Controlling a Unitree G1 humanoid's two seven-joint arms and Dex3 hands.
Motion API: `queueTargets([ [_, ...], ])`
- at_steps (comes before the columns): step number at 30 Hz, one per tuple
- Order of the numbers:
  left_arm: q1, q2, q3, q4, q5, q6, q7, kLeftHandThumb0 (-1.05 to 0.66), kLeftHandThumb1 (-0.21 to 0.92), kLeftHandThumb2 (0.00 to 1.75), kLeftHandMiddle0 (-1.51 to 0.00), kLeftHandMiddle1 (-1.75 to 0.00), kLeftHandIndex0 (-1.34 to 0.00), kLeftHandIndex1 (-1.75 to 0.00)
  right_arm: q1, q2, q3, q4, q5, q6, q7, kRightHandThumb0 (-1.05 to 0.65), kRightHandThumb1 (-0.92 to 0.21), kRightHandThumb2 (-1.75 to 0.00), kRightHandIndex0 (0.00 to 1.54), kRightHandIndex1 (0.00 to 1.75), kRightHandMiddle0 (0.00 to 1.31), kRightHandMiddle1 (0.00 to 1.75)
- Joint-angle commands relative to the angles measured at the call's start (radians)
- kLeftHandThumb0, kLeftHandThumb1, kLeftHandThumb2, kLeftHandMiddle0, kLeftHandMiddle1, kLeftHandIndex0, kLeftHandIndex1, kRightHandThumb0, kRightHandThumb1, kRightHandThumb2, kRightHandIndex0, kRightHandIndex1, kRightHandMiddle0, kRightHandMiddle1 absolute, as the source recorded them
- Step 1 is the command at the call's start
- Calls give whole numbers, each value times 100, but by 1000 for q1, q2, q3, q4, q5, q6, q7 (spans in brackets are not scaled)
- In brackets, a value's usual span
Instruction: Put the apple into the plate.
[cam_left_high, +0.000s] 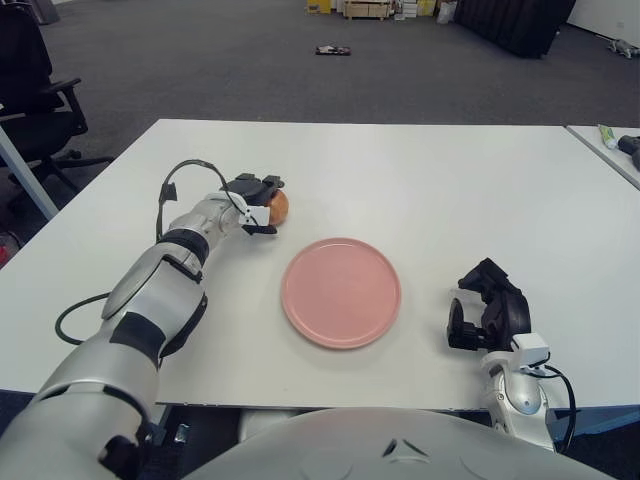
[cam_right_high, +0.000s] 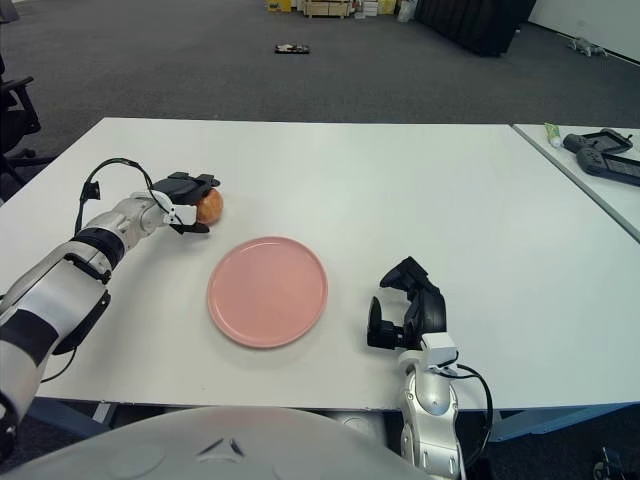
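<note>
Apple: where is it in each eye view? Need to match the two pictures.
Left eye view: apple left of centre, upper-left of the pink plate, in the left hand.
Right eye view: apple further left in the picture, same side of the plate.
Shared landmark: the pink plate; the right hand shows to its right.

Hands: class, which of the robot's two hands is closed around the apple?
The left hand, left of the pink plate: its fingers wrap the apple. The right hand shows right of the plate, curled and holding nothing.
</note>
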Motion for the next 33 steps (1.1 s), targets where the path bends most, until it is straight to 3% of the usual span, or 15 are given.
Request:
queueTargets([
  [1, 5, -14, -19, 22, 20, 6, -29, -83, 57, 64, 0, -69, 0, -82, -4, 1, -7, -9, 1, -3, -4, -1, 7, -175, 90, 175, 69, 171],
  [7, 1, -24, -32, 25, 28, -5, -13, -79, 49, 73, 0, -80, 0, -87, -3, 0, -8, -3, -4, -18, -7, -1, 7, -175, 90, 175, 68, 171],
  [14, -1, -35, -47, 30, 41, -16, 18, -74, 44, 81, 0, -81, 0, -91, 0, 0, -12, -9, -5, -11, -9, -1, 7, -175, 91, 175, 69, 170],
  [17, 0, -39, -47, 32, 42, -22, 35, -72, 43, 84, 0, -94, 0, -98, 1, 0, -13, -13, -7, -5, -10, -1, 7, -175, 91, 175, 70, 169],
  [19, 3, -41, -49, 32, 45, -32, 64, -69, 42, 87, -1, -114, 0, -108, 3, 0, -15, -15, -6, -6, -10, -1, 8, -175, 91, 175, 70, 169],
  [22, 4, -47, -50, 34, 48, -33, 97, -64, 38, 94, -6, -135, -1, -147, 5, 1, -17, -21, -7, -7, -12, -1, 8, -175, 91, 175, 72, 167],
  [23, 6, -52, -53, 36, 51, -28, 110, -64, 38, 95, -7, -137, -2, -152, 5, 2, -17, -21, -10, -8, -14, -1, 8, -175, 91, 175, 72, 167],
  [27, 9, -62, -69, 40, 73, -10, 159, -53, 34, 101, -20, -164, -17, -170, 5, 1, -18, -22, -20, -13, -19, -1, 9, -175, 92, 175, 74, 164],
  [28, 11, -65, -73, 41, 79, -4, 173, -34, 31, 113, -36, -163, -29, -172, 6, 0, -19, -23, -21, -14, -21, -1, 9, -175, 92, 175, 74, 164],
  [30, 16, -71, -80, 43, 89, 9, 205, -18, 26, 127, -51, -165, -40, -173, 6, -2, -22, -23, -23, -16, -23, -1, 9, -175, 92, 175, 74, 164],
  [33, 22, -80, -83, 47, 95, 25, 232, -6, 18, 140, -69, -161, -50, -174, 5, -2, -24, -21, -23, -17, -25, -1, 9, -175, 91, 175, 74, 165],
])
